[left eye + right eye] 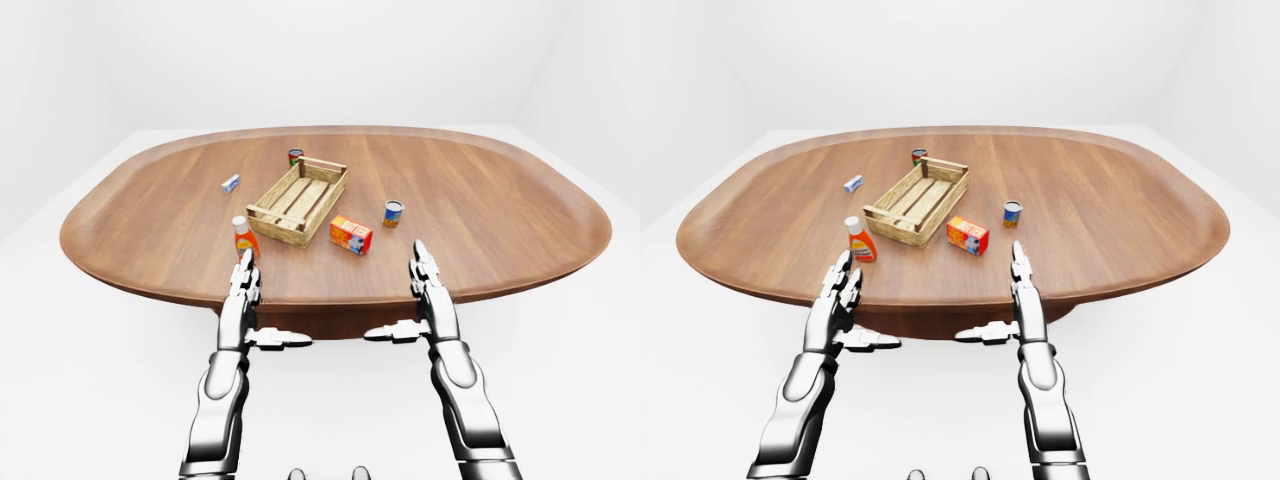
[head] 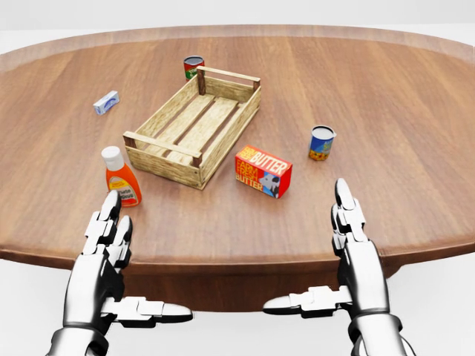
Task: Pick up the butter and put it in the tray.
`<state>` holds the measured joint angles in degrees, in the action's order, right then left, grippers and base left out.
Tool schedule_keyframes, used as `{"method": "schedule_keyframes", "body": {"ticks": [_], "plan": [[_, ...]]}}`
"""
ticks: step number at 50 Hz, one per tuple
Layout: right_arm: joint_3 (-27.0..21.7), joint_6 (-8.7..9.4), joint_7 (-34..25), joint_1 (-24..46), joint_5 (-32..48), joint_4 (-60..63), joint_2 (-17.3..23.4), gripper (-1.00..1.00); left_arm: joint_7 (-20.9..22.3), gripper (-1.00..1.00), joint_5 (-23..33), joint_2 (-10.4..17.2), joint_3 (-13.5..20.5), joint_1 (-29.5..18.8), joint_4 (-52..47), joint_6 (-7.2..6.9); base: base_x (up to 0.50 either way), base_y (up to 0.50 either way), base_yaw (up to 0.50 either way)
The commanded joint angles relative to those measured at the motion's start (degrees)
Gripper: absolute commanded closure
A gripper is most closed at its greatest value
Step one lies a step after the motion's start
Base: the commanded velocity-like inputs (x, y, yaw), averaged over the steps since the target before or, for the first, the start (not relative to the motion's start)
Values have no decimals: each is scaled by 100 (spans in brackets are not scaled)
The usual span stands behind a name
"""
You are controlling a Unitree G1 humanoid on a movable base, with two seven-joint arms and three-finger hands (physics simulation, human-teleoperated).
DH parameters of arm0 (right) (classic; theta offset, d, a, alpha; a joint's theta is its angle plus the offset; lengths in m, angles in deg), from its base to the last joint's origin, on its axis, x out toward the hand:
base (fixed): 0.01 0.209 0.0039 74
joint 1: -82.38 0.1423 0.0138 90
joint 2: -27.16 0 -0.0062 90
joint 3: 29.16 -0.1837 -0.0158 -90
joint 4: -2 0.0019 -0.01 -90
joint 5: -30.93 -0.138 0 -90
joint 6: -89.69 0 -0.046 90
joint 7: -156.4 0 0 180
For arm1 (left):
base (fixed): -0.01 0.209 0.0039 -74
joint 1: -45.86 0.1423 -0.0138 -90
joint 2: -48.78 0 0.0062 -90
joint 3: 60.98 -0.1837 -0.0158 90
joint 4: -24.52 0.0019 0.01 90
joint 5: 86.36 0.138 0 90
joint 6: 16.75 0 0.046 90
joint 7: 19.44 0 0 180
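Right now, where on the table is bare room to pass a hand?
Bare wood lies right of the blue can, and between the butter and the table edge near the right robot hand. It is crowded around the tray and ketchup bottle.

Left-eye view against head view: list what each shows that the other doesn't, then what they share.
Only the left-eye view shows the whole oval table with white floor and walls around it, plus both forearms down toward the elbows. Only the head view shows the butter box near enough to read its lettering. Both show the wooden tray, empty, the ketchup bottle, two cans, a small white packet, and the left hand and right hand, fingers open, holding nothing.
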<state>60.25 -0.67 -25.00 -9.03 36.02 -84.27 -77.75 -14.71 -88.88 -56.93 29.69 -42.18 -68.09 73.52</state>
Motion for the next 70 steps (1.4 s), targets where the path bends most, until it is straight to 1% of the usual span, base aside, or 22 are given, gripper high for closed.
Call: {"method": "schedule_keyframes", "body": {"ticks": [1, 4, 9, 15, 19, 20, 25, 26, 27, 28, 31, 33, 39, 42, 48, 49, 50, 56, 60, 63, 67, 70], "plan": [[31, -59, 14, -28, 140, 22, -21, -100, 34, -100, -75, 6, -34, 51, -59, 12, 0, 50, 0], [44, -40, 7, -54, 144, 73, -25, -100, 37, -100, -48, 5, -54, 73, -103, 2, 0, 50, 0], [51, -45, 5, -57, 135, 85, -32, -100, 61, -100, -20, 1, -78, 94, -100, 45, 0, 50, 0], [63, -72, 10, -74, 125, 85, -39, -100, 85, -100, -18, 0, -94, 121, -192, -7, 0, 50, 0], [86, -83, 21, -87, 141, 87, -48, -100, 90, -100, -5, -4, -105, 135, -192, 12, 0, 50, 0], [95, -74, 11, -96, 134, 107, -50, -100, 97, -100, 14, -7, -119, 137, -136, 60, 0, 50, 0], [117, -133, 19, -106, 155, 73, -51, -100, 106, -100, 2, -12, -119, 144, -135, 64, 0, 49, 0], [121, -224, -46, -115, 65, 37, -59, -100, 102, -100, 8, -13, -120, 140, -111, 80, 0, 0, 0], [276, -104, -204, -177, -32, 120, -124, -100, 113, -100, 69, -9, -163, 214, -139, 180, 0, 0, 0], [323, -55, -191, -162, 32, 75, -119, -100, 111, -100, 88, -12, -174, 225, -154, 179, 0, 0, 0], [353, -43, -186, -158, 41, 103, -120, -100, 115, -100, 86, -10, -171, 234, -213, 135, 0, 0, 0], [368, -19, -183, -159, 64, 123, -117, -100, 121, -100, 83, -9, -163, 230, -184, 159, 0, 0, 0], [360, -4, -194, -180, 50, 183, -112, -100, 128, -100, 88, -14, -180, 258, -236, 141, 0, 0, 0], [390, -52, -240, -195, 38, 195, -112, -100, 134, -100, 82, -14, -177, 259, -229, 149, 0, 0, 0], [426, -6, -239, -205, 94, 226, -113, -100, 142, -100, 87, -15, -189, 270, -241, 142, 0, 0, 0], [462, -175, -323, -250, 65, 265, -98, -100, 143, -100, 89, -15, -190, 272, -245, 144, 0, 0, 0], [488, -130, -286, -275, 155, 303, -100, -100, 146, -100, 83, -15, -188, 276, -248, 146, 32, 3, 0], [486, -183, -343, -288, 111, 326, -109, -100, 139, -100, 100, -20, -207, 286, -265, 144, 47, 9, 0], [469, -120, -354, -319, 82, 451, -106, -100, 140, -100, 100, -20, -206, 283, -227, 174, 50, 0, 0], [465, -148, -349, -312, 79, 427, -104, -100, 139, -100, 101, -20, -208, 284, -230, 174, 50, 0, 0], [450, -125, -355, -328, 71, 510, -96, -100, 142, -100, 93, -19, -205, 283, -249, 157, 50, 0, 0], [413, -131, -380, -345, 35, 566, -81, -100, 136, -100, 105, -23, -208, 278, -175, 218, 50, 0, 0]]}}
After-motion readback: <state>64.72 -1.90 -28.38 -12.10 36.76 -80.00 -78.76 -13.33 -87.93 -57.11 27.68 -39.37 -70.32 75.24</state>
